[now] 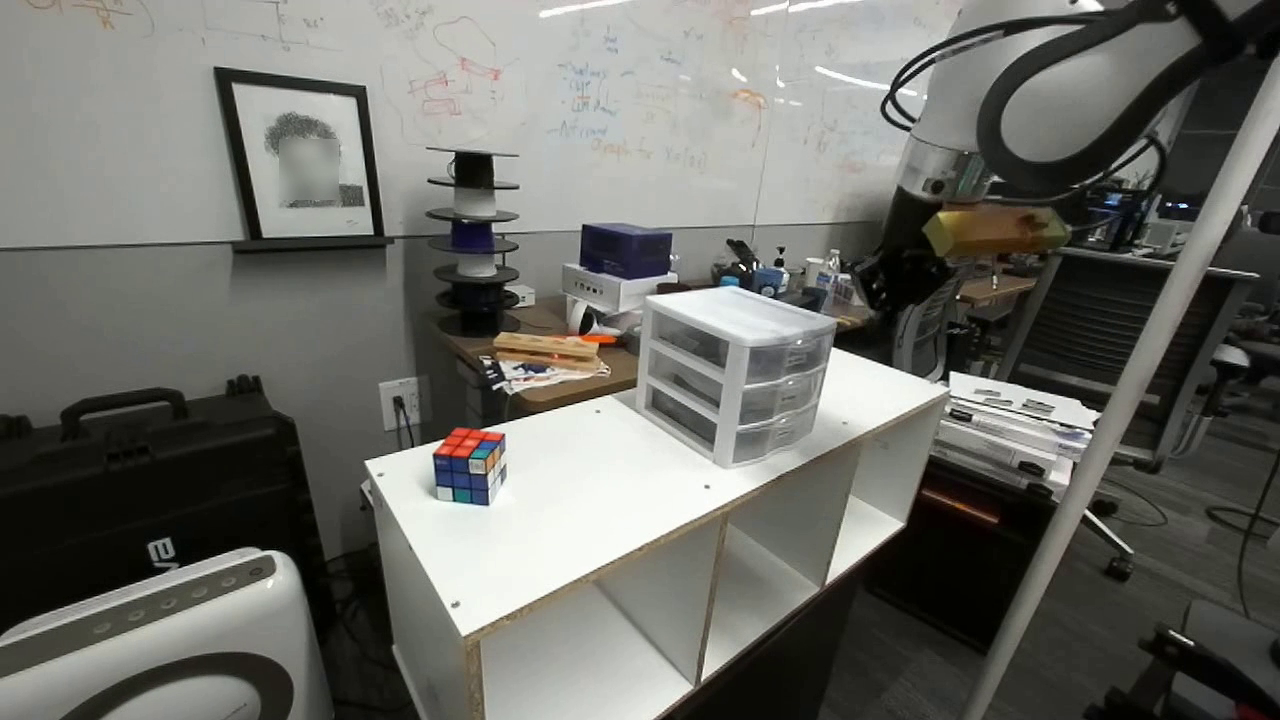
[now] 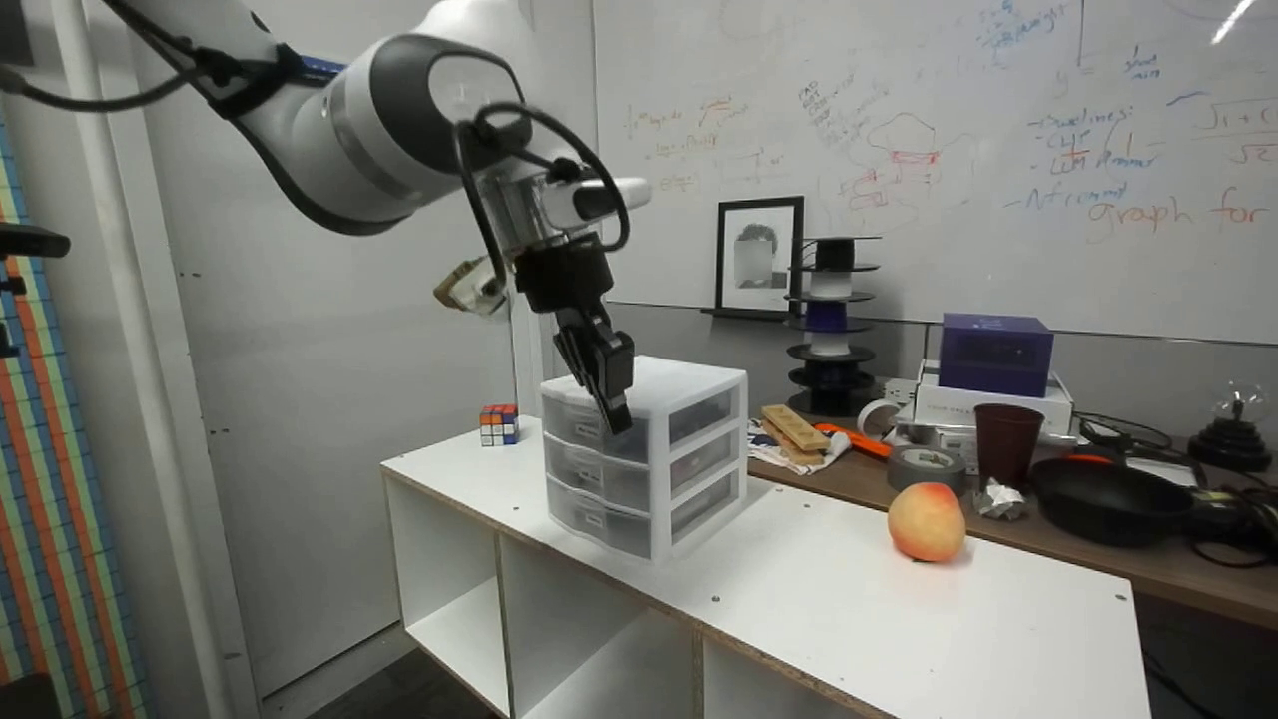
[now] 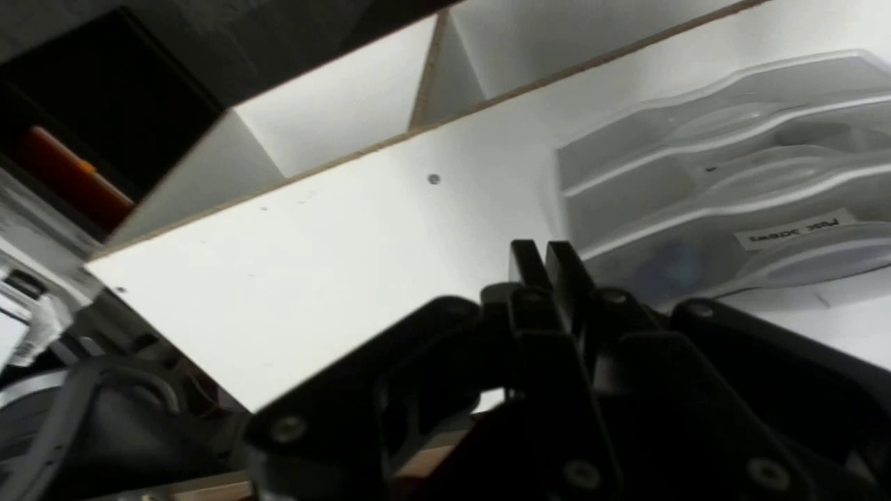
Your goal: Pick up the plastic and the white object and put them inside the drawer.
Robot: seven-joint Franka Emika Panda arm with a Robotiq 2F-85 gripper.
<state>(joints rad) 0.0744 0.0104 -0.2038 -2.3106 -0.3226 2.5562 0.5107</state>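
A small unit of three stacked translucent drawers in a white frame stands on a white shelf cabinet; it shows in both exterior views. All its drawers look shut. In the wrist view the top drawer carries a paper label and has a blurred bluish shape inside. My gripper is above the cabinet, near the unit's drawer-front side, fingers pointing down. It shows beside the unit, apart, in an exterior view. In the wrist view its fingertips are nearly together with nothing between. I cannot make out the plastic or white object.
A Rubik's cube and a peach-coloured fruit sit on the white cabinet top, on opposite sides of the unit. A desk behind holds tape, a cup, a pan and boxes. A white pole stands near the arm.
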